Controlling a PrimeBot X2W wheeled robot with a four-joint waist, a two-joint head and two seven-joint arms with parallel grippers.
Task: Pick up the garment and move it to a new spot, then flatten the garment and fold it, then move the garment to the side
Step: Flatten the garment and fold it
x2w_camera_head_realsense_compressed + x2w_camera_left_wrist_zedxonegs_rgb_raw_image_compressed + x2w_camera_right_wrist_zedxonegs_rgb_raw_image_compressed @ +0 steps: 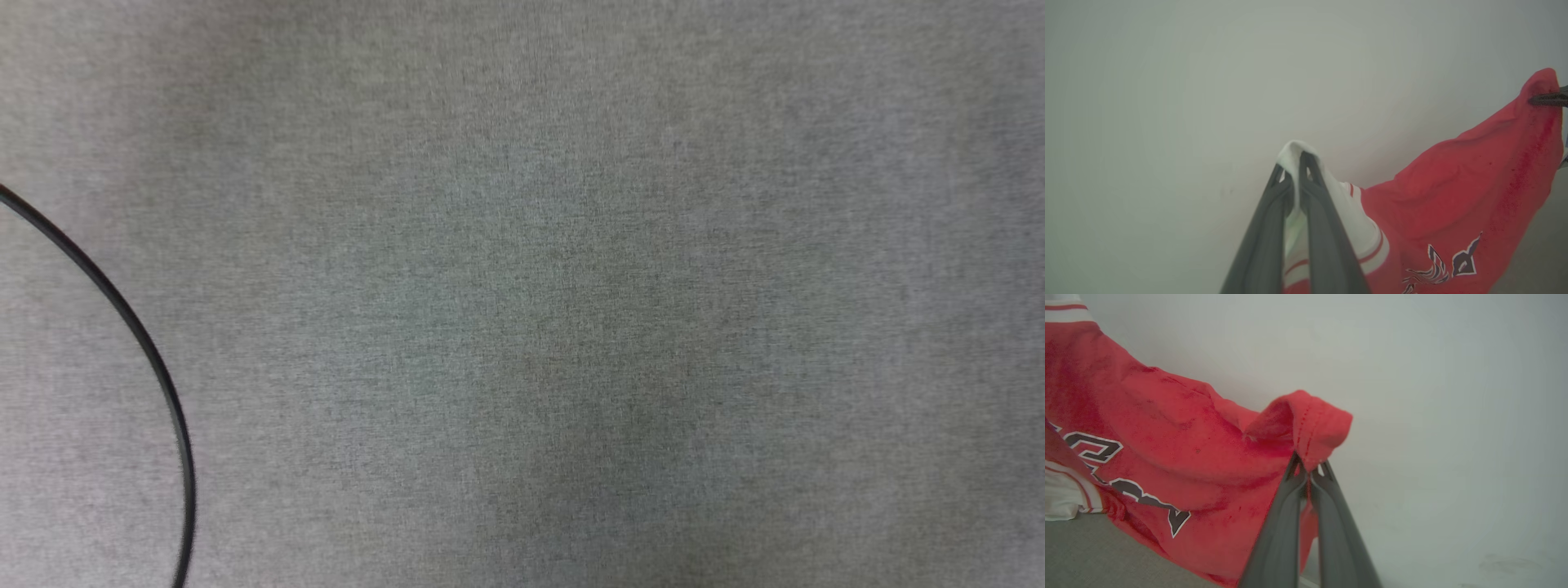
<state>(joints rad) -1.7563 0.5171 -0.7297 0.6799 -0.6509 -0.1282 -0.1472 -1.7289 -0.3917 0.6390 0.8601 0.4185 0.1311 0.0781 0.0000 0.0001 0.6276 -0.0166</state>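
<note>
The garment [1470, 192] is a red shirt with white sleeves, striped trim and black white-outlined print. It hangs stretched between both grippers. My left gripper [1295, 165] is shut on a white sleeve edge. At the far right of the left wrist view, the other arm's dark fingertips [1549, 99] pinch a red corner. In the right wrist view the garment [1167, 445] drapes to the left, and my right gripper [1308, 467] is shut on a folded red hem corner. The lower cloth reaches the grey surface [1094, 555].
The head view looks down on a grey fabric surface [571, 294] with a thin black cable [151, 351] curving along its left side. A pale plain wall [1453, 416] stands behind the garment in both wrist views.
</note>
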